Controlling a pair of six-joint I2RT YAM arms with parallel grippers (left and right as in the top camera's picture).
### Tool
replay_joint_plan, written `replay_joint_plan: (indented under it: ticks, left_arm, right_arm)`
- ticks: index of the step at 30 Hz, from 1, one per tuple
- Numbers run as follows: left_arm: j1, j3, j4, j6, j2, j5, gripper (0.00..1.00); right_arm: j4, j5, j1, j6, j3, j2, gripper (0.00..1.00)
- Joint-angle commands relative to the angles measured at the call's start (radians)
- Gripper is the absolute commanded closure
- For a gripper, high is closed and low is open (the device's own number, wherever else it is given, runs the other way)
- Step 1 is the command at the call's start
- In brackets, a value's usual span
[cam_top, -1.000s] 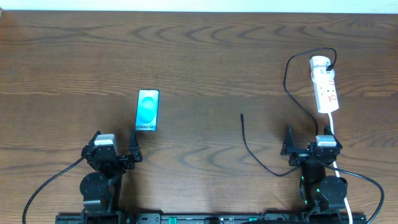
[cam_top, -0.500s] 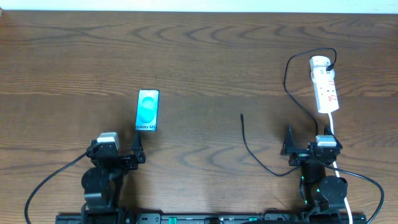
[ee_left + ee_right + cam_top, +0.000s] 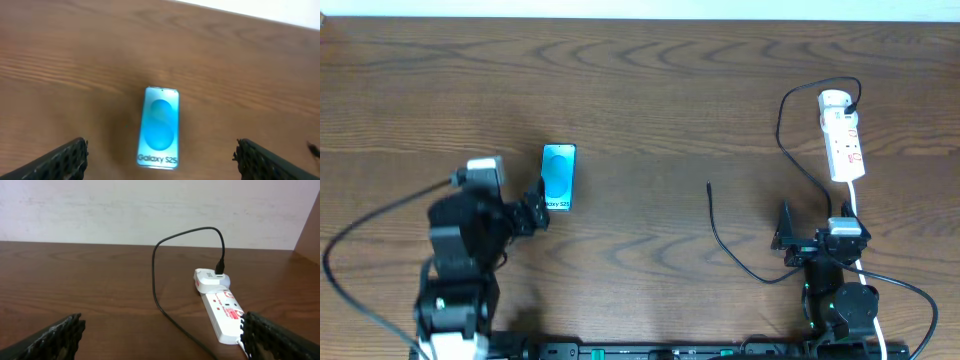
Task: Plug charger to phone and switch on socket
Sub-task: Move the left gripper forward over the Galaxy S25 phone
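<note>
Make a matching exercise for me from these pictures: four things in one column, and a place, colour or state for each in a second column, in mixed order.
Column one
1. phone
2. charger
3. socket
4. left gripper

Column two
A. white, far right in the overhead view
B. open, close to the phone's lower end
C. lying flat, screen lit cyan
D. thin and black, its tip plugged into nothing

Pairs: 1-C, 2-D, 3-A, 4-B
</note>
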Motion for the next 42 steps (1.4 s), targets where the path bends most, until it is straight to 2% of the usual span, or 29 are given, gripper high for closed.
replay_joint_plan:
  ticks: [1, 11, 18, 23, 39, 41, 42]
  left_arm:
    - [0.004, 0.134, -0.051, -0.008, 0.122, 0.074, 0.05]
    - [0.004, 0.431, -0.287, 0.027, 0.378, 0.075, 0.05]
    - [0.004, 0.64, -0.507, 0.066, 0.495, 0.074, 0.05]
    - [0.004, 0.726, -0.637, 0.105, 0.544, 0.074, 0.05]
    - [0.004, 0.725, -0.645, 0.101, 0.545, 0.082, 0.05]
    - [0.004, 0.726, -0.636, 0.067, 0.545, 0.077, 0.06]
    - [0.004, 0.726, -0.631, 0.033, 0.546, 0.066, 0.19]
  right_arm:
    - [-0.002, 0.011, 0.003, 0.013, -0.002, 0.0, 0.01]
    - [-0.002, 0.011, 0.003, 0.013, -0.002, 0.0, 0.01]
    - [-0.002, 0.011, 0.003, 0.013, -0.002, 0.0, 0.01]
    - [-0.002, 0.011, 0.003, 0.013, -0.002, 0.0, 0.01]
    - [-0.002, 0.011, 0.003, 0.013, -0.002, 0.0, 0.01]
    - [-0.002, 0.011, 0.003, 0.013, -0.002, 0.0, 0.01]
    - [-0.002, 0.011, 0.003, 0.013, -0.002, 0.0, 0.01]
